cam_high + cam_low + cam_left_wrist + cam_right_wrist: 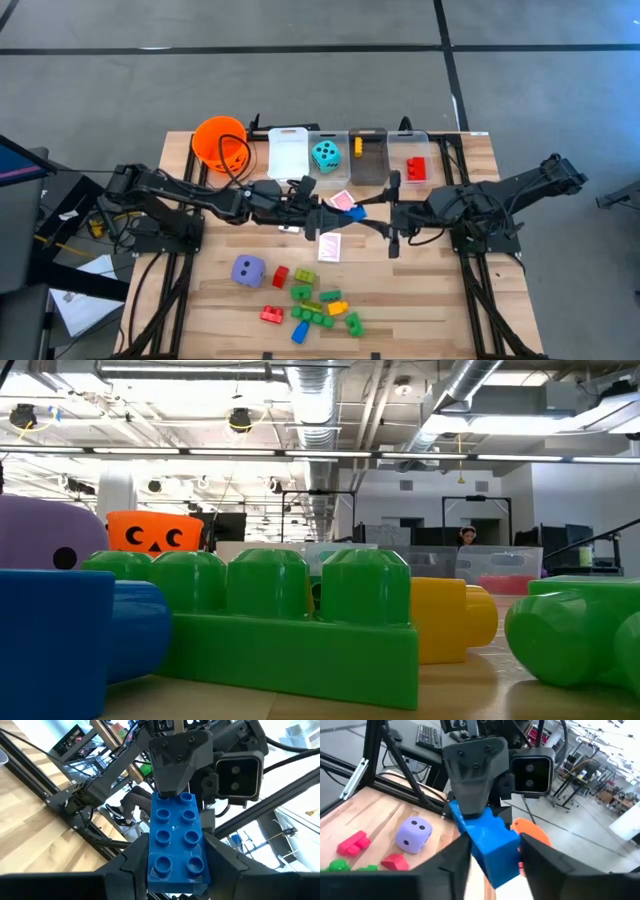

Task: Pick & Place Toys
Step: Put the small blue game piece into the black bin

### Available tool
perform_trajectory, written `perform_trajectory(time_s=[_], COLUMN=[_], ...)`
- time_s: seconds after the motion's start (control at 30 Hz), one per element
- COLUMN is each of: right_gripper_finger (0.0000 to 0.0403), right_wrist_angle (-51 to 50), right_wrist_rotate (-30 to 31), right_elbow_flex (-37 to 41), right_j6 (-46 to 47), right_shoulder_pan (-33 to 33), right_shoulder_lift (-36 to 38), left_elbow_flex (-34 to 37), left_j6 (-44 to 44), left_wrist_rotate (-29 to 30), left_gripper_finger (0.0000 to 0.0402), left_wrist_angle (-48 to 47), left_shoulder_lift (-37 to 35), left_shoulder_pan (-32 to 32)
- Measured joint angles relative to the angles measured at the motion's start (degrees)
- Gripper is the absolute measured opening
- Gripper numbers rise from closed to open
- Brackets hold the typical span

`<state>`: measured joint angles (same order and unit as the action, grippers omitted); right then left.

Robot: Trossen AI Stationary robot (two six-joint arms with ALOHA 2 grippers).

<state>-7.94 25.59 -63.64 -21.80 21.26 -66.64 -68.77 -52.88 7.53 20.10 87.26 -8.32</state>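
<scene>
Mid-handover above the desk, just in front of the bins: my left end effector grips the blue brick, right end effector closing on it; next, left releases once right holds.

Both arms are matte black, built of chunky angular segments: the left arm enters from the left of the high view, the right arm from the right, each trailing loose black cables along its links. Each wrist view shows the facing arm's hand housing as a dark grey, faceted shield-shaped block with small recessed screw holes, and beside it a boxy black camera module with two round lenses.
</scene>
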Motion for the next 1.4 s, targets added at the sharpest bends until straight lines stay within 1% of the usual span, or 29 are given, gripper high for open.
perform_trajectory(time_s=[0.07,0.1,0.13,0.23,0.33,0.43,0.53,0.63,0.8,0.9,0.97,1.03,1.13,1.23,1.3,1.4], right_gripper_finger=[0.0107,0.0089,0.0087,0.0087,0.0087,0.0087,0.0087,0.0087,0.0087,0.0087,0.0087,0.0087,0.0087,0.0087,0.0087,0.0087], right_wrist_angle=[-0.3,-0.4,-0.3,-0.4,-0.3,-1.2,-3.4,-9.0,-19.3,-26.2,-31.1,-35.2,-37.9,-36.6,-34.8,-31.8], right_wrist_rotate=[0.0,0.1,0.2,-0.4,-0.4,0.6,5.3,12.0,20.6,25.7,26.4,25.4,21.4,12.4,6.2,0.7], right_elbow_flex=[0.0,0.0,0.0,0.0,0.1,0.1,0.0,0.0,0.0,0.0,0.0,0.0,1.0,2.8,3.2,3.2], right_j6=[1.0,1.2,1.9,2.8,2.7,2.6,2.7,8.2,22.6,32.4,38.2,42.3,43.7,41.8,39.5,36.5], right_shoulder_pan=[0.0,0.1,0.1,0.5,0.9,1.4,2.1,1.9,-0.8,-4.5,-8.6,-13.8,-22.2,-30.6,-35.0,-39.5], right_shoulder_lift=[0.1,0.1,0.1,-0.2,-0.1,-0.1,0.0,0.7,3.5,5.7,6.7,6.8,6.3,4.7,3.0,0.2], left_elbow_flex=[0.0,0.0,0.0,-0.1,-0.1,-0.1,-0.1,-0.1,-0.1,-0.1,-0.1,-0.1,-0.1,-0.1,-0.1,0.0], left_j6=[-0.4,-0.9,-0.2,0.5,0.5,0.6,2.2,3.3,3.2,3.2,3.2,3.2,3.2,3.1,3.1,2.9], left_wrist_rotate=[-0.1,0.0,0.2,2.9,3.0,2.5,2.5,1.5,0.9,1.0,1.1,1.1,1.1,1.1,1.1,1.1], left_gripper_finger=[0.0132,0.0143,0.0161,0.0240,0.0309,0.0359,0.0388,0.0396,0.0386,0.0378,0.0373,0.0369,0.0364,0.0359,0.0355,0.0350], left_wrist_angle=[0.1,0.1,0.3,1.0,0.7,0.6,-0.8,-4.8,-10.6,-12.6,-13.0,-13.1,-13.4,-13.4,-13.8,-13.7], left_shoulder_lift=[0.0,0.0,0.0,-0.1,-0.1,-0.1,-0.8,-2.1,-5.2,-7.3,-8.3,-8.6,-8.6,-8.4,-8.0,-7.9], left_shoulder_pan=[0.0,0.0,0.0,0.3,1.6,3.4,5.9,8.2,10.4,11.0,11.1,11.1,10.9,10.9,10.9,10.9])
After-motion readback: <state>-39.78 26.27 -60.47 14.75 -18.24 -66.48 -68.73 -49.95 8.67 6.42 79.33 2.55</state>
